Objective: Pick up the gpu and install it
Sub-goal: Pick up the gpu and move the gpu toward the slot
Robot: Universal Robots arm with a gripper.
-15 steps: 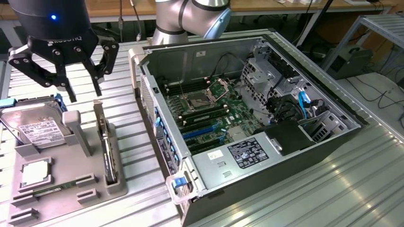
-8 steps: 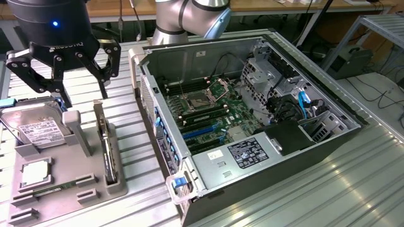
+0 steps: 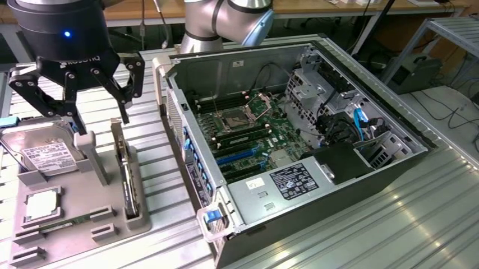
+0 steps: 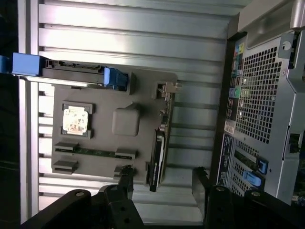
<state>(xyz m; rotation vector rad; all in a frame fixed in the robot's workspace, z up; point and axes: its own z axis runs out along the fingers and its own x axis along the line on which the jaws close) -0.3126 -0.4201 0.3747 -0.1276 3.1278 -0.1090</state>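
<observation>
Fingers (image 3: pixel 120 92) on the gripper (image 3: pixel 102 124) are spread wide with nothing pinched, just hanging over the gray parts tray (image 3: pixel 138 224), and the gpu (image 3: pixel 129 179) sits on its edge in the slot along that tray's side nearest the open pc case (image 3: pixel 329 224), untouched.

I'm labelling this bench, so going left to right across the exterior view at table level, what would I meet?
Hard drive → gpu standing on edge → open computer case.
</observation>
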